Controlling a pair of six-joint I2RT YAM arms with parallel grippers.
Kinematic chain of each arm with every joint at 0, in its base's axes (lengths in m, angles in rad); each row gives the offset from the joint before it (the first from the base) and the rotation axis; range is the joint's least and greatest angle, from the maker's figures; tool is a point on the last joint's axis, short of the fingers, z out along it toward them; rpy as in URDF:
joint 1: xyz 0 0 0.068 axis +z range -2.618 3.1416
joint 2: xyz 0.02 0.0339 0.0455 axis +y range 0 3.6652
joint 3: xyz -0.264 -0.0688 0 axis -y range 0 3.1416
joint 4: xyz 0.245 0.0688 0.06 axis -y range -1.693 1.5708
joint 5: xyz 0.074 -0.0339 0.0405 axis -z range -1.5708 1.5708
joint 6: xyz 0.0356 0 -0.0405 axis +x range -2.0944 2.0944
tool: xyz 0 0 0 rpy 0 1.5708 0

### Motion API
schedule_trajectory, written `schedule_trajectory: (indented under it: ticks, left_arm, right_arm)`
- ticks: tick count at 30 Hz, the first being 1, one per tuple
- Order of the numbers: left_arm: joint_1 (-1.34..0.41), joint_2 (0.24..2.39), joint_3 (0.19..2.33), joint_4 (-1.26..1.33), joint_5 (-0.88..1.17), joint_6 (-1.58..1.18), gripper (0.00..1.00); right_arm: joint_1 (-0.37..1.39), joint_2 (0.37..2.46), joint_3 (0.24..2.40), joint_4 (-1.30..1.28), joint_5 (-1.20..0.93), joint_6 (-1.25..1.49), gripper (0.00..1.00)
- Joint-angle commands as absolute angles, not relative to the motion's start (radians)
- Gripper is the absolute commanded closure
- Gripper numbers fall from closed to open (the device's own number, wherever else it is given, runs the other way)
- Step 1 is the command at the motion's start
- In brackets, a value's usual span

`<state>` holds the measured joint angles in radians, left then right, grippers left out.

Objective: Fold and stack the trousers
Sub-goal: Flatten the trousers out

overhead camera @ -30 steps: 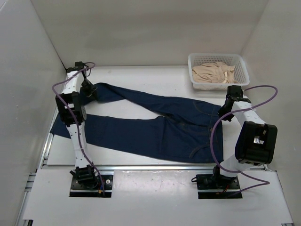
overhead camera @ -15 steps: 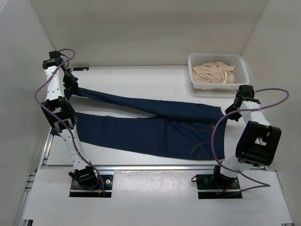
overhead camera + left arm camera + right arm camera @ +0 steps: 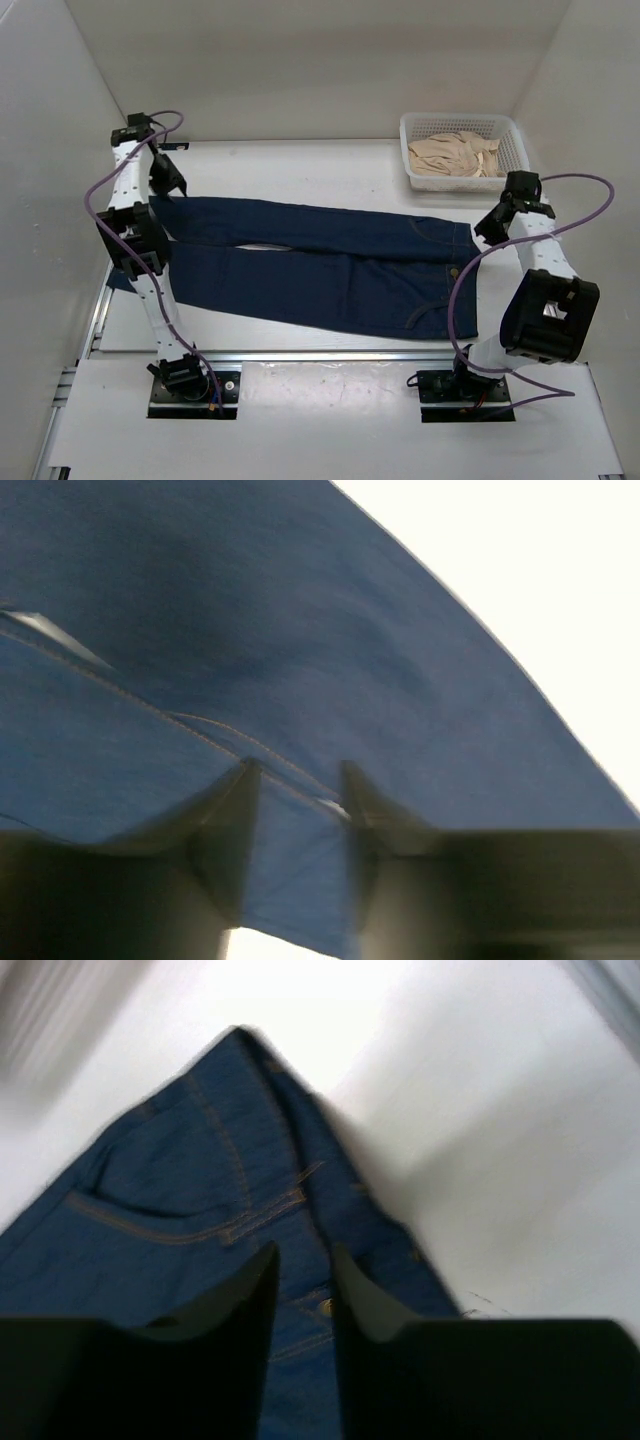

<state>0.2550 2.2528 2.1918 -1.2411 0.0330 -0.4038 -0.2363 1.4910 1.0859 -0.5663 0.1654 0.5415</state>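
Across the smooth white desk [image 3: 300, 165], on the arms' side of the white mesh basket [image 3: 412, 128] of crumpled beige cloth [image 3: 455, 155], the trousers [image 3: 330, 270] lie flat, dark denim legs stretched side by side. The left tool [image 3: 168, 183] is partly open above the hem farthest from the basket, the right tool [image 3: 488, 224] slightly open above the waistband corner nearest it. The wrist views show tan stitching [image 3: 235, 1228] and cloth beneath parted dark fingers [image 3: 235, 820]; plain white walls [image 3: 300, 70] enclose the desk.
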Motion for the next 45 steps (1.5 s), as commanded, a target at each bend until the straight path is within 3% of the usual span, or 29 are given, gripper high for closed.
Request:
schedule_trajectory:
  ticks: [1, 2, 3, 9, 13, 15, 18, 24, 28, 32, 39, 45]
  left_arm:
    - [0.141, 2.112, 2.192, -1.229, 0.026, -0.364, 0.57]
    - [0.123, 2.112, 2.178, -1.229, 0.026, -0.364, 0.81]
    - [0.091, 2.124, 2.157, -1.229, 0.026, -0.364, 0.9]
    - [0.012, 2.157, 2.054, -1.209, 0.026, -0.385, 0.9]
    - [-0.043, 2.07, 1.949, -1.2, 0.019, -0.385, 0.8]
    - [-0.064, 1.999, 1.899, -1.19, 0.009, -0.373, 0.51]
    - [-0.086, 1.856, 1.797, -1.181, 0.018, -0.364, 0.35]
    - [-0.169, 1.681, 1.585, -1.157, 0.086, -0.373, 0.34]
    - [-0.271, 1.669, 1.454, -1.103, 0.043, -0.397, 0.34]
    - [-0.34, 1.692, 1.332, -1.017, 0.077, -0.463, 0.34]
    - [-0.501, 1.818, 1.296, -0.98, 0.032, -0.574, 0.38]
    - [-0.532, 1.907, 1.275, -0.933, 0.02, -0.597, 0.39]
  right_arm:
    - [-0.177, 1.471, 1.16, -0.568, 0.103, 0.514, 0.73]
    - [-0.167, 1.488, 1.17, -0.558, 0.089, 0.514, 0.86]
    - [-0.167, 1.53, 1.189, -0.558, 0.042, 0.502, 0.98]
    - [-0.158, 1.788, 1.275, -0.548, -0.057, 0.477, 1.0]
    - [-0.158, 1.884, 1.325, -0.548, -0.011, 0.508, 1.0]
    - [-0.158, 1.951, 1.363, -0.548, 0.002, 0.518, 1.0]
    - [-0.158, 2.058, 1.481, -0.601, 0.021, 0.537, 1.0]
    - [-0.158, 2.166, 1.654, -0.634, 0.075, 0.589, 0.99]
    - [-0.118, 1.971, 1.557, -0.58, 0.084, 0.598, 0.9]
    - [-0.069, 1.738, 1.341, -0.54, 0.095, 0.609, 0.69]
    - [-0.023, 1.45, 0.964, -0.52, 0.032, 0.585, 0.69]
    - [0.093, 1.316, 0.787, -0.531, -0.005, 0.607, 0.7]
